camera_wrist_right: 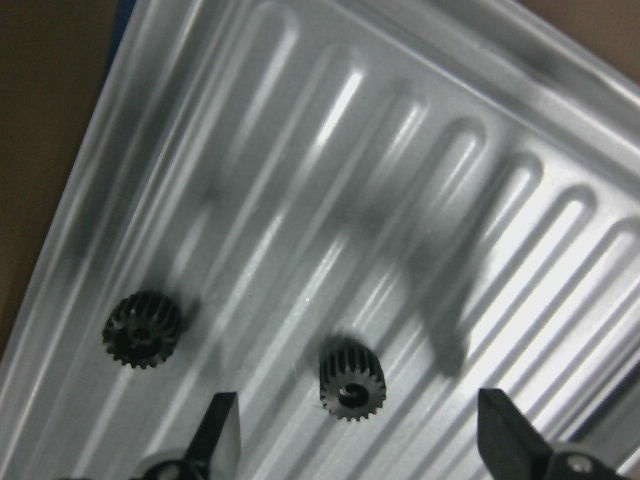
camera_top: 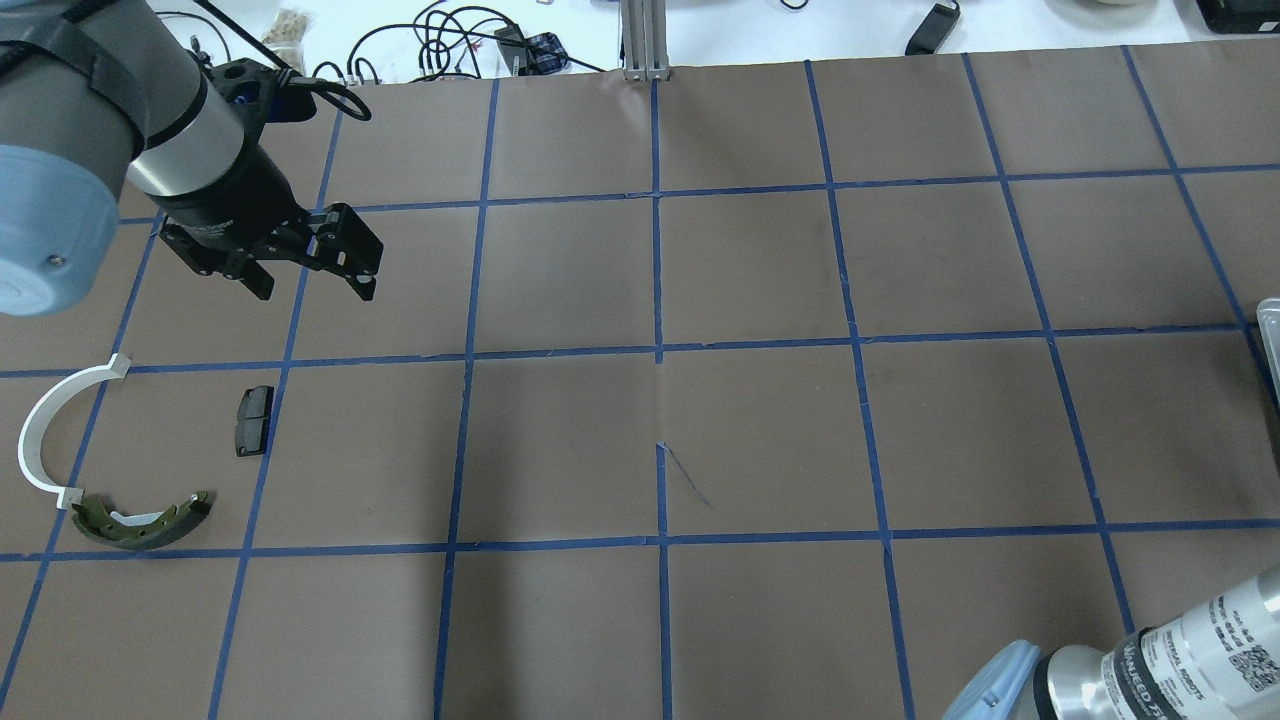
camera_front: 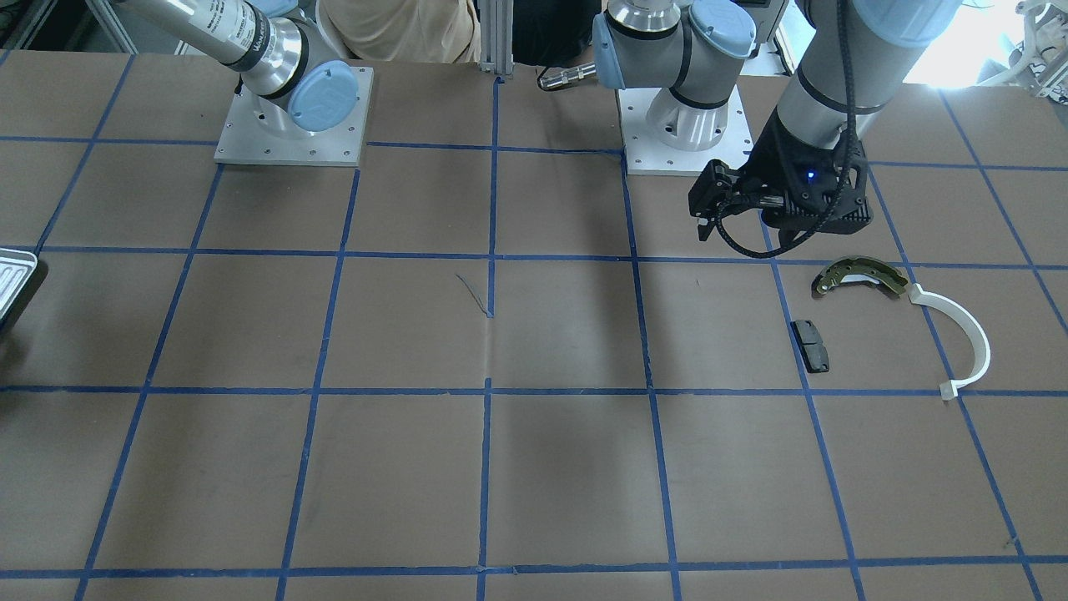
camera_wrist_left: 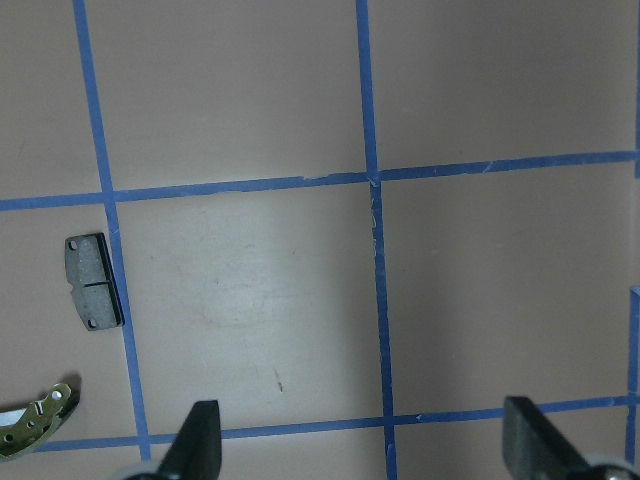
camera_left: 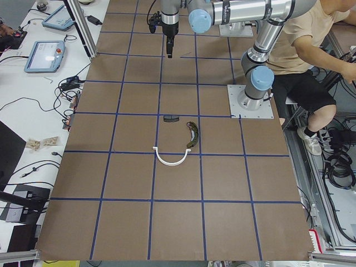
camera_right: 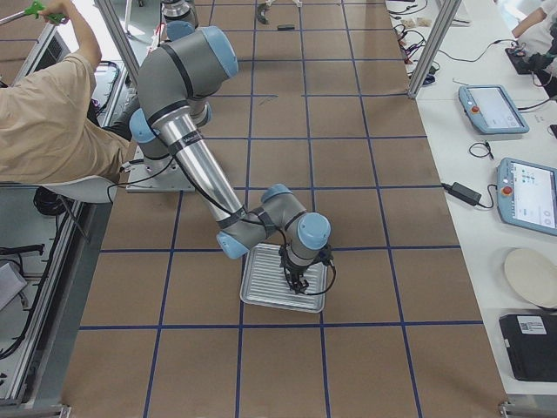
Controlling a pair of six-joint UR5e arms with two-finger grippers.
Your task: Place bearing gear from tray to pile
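Observation:
The pale ridged metal tray [camera_wrist_right: 420, 150] fills the right wrist view and holds two small black bearing gears, one [camera_wrist_right: 352, 378] between my fingers and one [camera_wrist_right: 140, 330] to its left. My right gripper [camera_wrist_right: 360, 440] is open just above the tray [camera_right: 261, 292]. The pile lies at the other end of the table: brake shoe [camera_top: 145, 522], white arc [camera_top: 45, 430] and dark pad [camera_top: 253, 420]. My left gripper [camera_top: 315, 275] hangs open and empty above the table, beyond the pad [camera_wrist_left: 92, 282].
Brown table surface with a blue tape grid [camera_top: 660, 350] lies between tray and pile. Only a tray corner [camera_front: 12, 280] shows in the front view. An operator [camera_right: 43, 96] sits behind the robot bases. Tablets and cables lie on the white side bench [camera_right: 513, 113].

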